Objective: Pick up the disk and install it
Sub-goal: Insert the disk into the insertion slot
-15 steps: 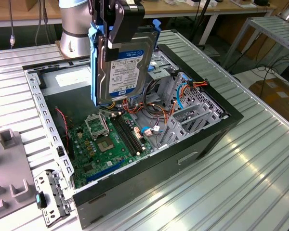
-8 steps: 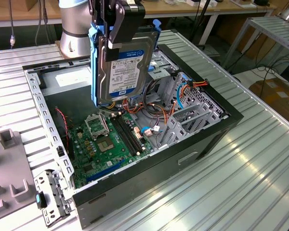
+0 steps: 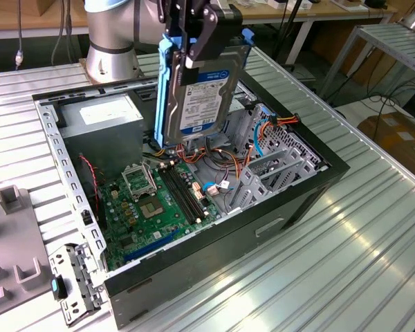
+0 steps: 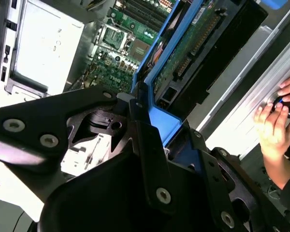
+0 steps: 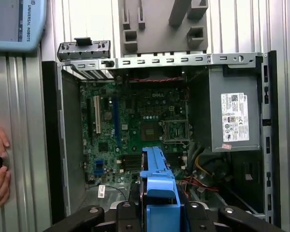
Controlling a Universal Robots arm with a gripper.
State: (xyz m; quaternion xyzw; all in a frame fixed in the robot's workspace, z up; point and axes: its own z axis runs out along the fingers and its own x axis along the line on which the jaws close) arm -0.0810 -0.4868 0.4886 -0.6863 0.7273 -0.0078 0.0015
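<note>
The disk, a dark hard drive in bright blue carrier rails, hangs upright above the open computer case. My gripper is shut on its upper end, with black fingers clamped across the rails. In the second wrist view the disk shows its circuit-board side, running away from the gripper. In the first wrist view the blue carrier sticks out from the gripper over the motherboard. The disk is clear of the case and touches nothing inside.
Inside the case are the motherboard, a power supply, a grey drive cage and orange and blue cables. A grey fixture plate and a loose bracket lie beside the case. A person's hand rests on the table's edge.
</note>
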